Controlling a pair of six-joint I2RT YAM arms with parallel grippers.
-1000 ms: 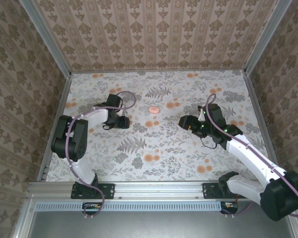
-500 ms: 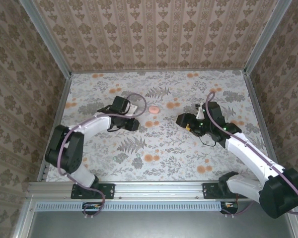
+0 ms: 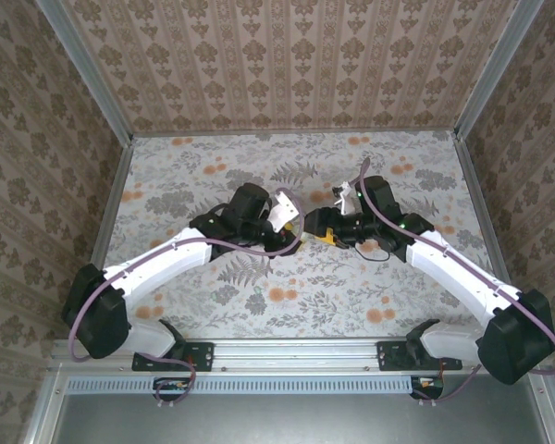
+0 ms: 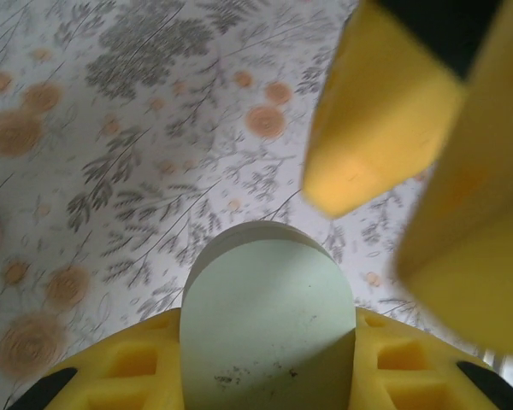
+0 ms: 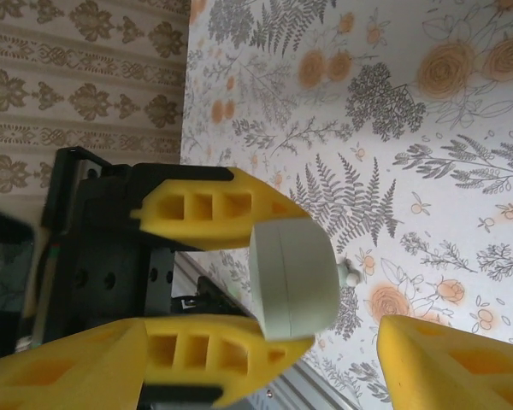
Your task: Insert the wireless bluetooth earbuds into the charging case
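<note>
Floral table (image 3: 213, 166), walls on three sides, rail at the near edge. Free surface toward the far corners and both sides; the arms crowd the middle. Clamped tight in the left gripper (image 4: 267, 346) is a pale green case (image 5: 292, 278), lid shut, held clear of the table. Jaws of the right gripper (image 3: 320, 233) stand apart and empty, tips just beside the case. Possible earbud (image 5: 350, 274): tiny pale piece next to the case, can't tell for sure. A second ago the arms sat well apart and the left jaws were wider.
</note>
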